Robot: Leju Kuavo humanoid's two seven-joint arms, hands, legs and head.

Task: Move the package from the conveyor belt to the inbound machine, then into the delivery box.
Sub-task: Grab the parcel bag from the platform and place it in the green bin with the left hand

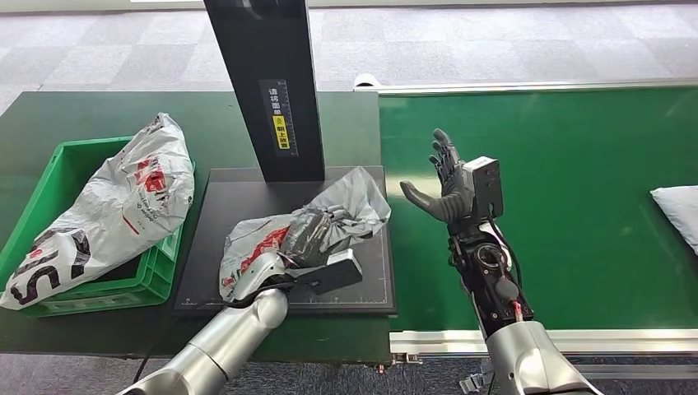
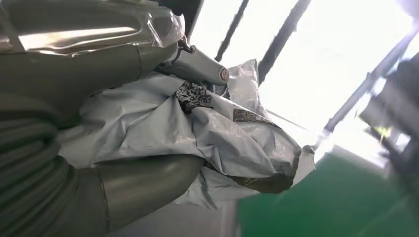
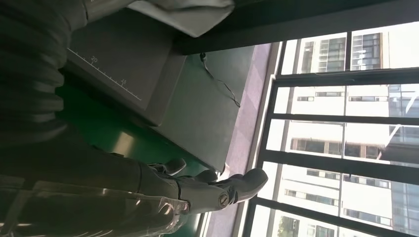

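Head view is evenly lit and pretty sharp with soft shadows, but both wrist views get blasted by window (image 3: 341,123) daylight, so the left one blows out white and close-up stuff goes dark and blurry.

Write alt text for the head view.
The left hand grips a crumpled grey package on the black inbound machine. The right hand hovers open over the green conveyor belt; another package lies in the green box.
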